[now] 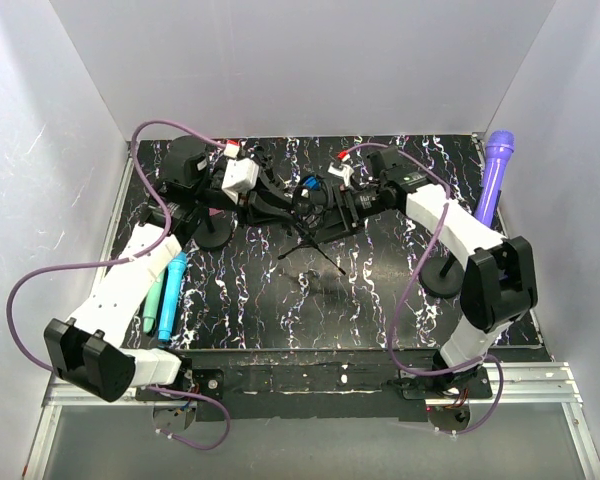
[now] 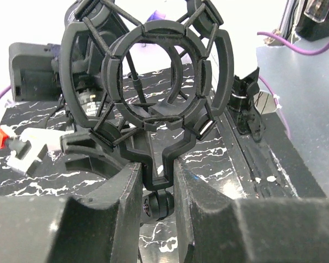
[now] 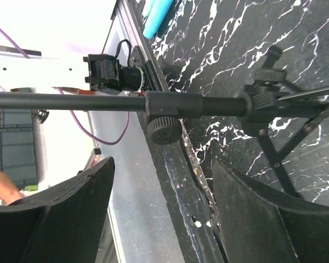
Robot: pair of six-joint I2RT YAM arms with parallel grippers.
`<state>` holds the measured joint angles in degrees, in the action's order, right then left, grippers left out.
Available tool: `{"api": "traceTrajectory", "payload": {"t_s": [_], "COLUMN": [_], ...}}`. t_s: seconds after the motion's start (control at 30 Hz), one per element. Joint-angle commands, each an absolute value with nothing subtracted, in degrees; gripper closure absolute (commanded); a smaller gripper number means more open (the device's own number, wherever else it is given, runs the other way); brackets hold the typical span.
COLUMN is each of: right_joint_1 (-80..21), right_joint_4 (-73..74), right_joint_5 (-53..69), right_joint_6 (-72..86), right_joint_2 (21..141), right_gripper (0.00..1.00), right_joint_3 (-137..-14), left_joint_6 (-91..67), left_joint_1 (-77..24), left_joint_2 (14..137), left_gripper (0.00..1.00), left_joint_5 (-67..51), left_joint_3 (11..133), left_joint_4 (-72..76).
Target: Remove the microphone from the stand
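A black tripod stand (image 1: 315,243) with a ring-shaped shock mount (image 2: 153,82) stands mid-table. My left gripper (image 2: 157,176) is shut on the mount's lower bracket, above its ball joint. In the left wrist view the ring looks empty. In the top view a small blue part (image 1: 308,185) sits at the mount; I cannot tell whether it is the microphone. My right gripper (image 3: 163,181) is open, and the stand's pole (image 3: 98,101) with its knob (image 3: 164,129) lies just beyond its fingertips, untouched. In the top view the two grippers (image 1: 275,198) (image 1: 330,198) face each other across the mount.
A purple microphone (image 1: 496,175) stands upright at the far right, with a round black base (image 1: 442,278) nearer the right arm. Teal and blue microphones (image 1: 168,292) lie by the left arm, in front of another round base (image 1: 213,237). White walls enclose the table.
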<state>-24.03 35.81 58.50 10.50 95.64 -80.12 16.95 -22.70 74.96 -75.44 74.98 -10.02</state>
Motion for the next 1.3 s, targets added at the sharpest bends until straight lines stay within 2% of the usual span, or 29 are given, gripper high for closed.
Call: {"api": "traceTrajectory", "payload": {"t_s": [0.0,0.5,0.7,0.8,0.93,1.0,1.13,1.27], "right_joint_1": [-25.2,-25.6,-25.8,-25.9,-25.8,-25.8,-25.9,-29.0], "right_joint_4": [31.0,27.2,25.8,24.3,24.7,26.5,22.3,14.4], "right_joint_5": [61.3,64.4,66.4,68.2,70.3,68.9,61.2,50.8], "right_joint_6": [13.9,17.0,18.1,18.8,16.4,11.5,3.6,-12.0], "right_joint_2": [97.7,103.3,105.4,105.9,104.4,102.4,94.6,83.4], "right_gripper": [0.22,0.35,0.51,0.75,0.87,0.99,0.99,0.99], "right_joint_3": [-79.9,-80.2,-80.2,-79.7,-79.5,-79.1,-72.4,-62.2], "left_joint_6": [27.7,31.6,33.1,33.0,31.3,27.0,13.5,12.0], "left_joint_1": [-22.9,-23.9,-24.0,-23.9,-23.9,-23.9,-23.9,-23.9], "left_joint_2": [71.9,71.6,71.1,71.0,70.2,69.6,67.7,67.4], "left_gripper": [1.0,1.0,1.0,1.0,1.0,1.0,1.0,1.0], "left_joint_5": [-77.9,-78.6,-78.4,-77.6,-75.0,-72.6,-60.2,-50.9], "left_joint_3": [72.8,70.8,69.4,69.2,68.3,66.6,61.3,61.9], "left_joint_4": [-11.7,-12.0,-12.0,-12.0,-9.8,-4.7,13.0,11.7]}}
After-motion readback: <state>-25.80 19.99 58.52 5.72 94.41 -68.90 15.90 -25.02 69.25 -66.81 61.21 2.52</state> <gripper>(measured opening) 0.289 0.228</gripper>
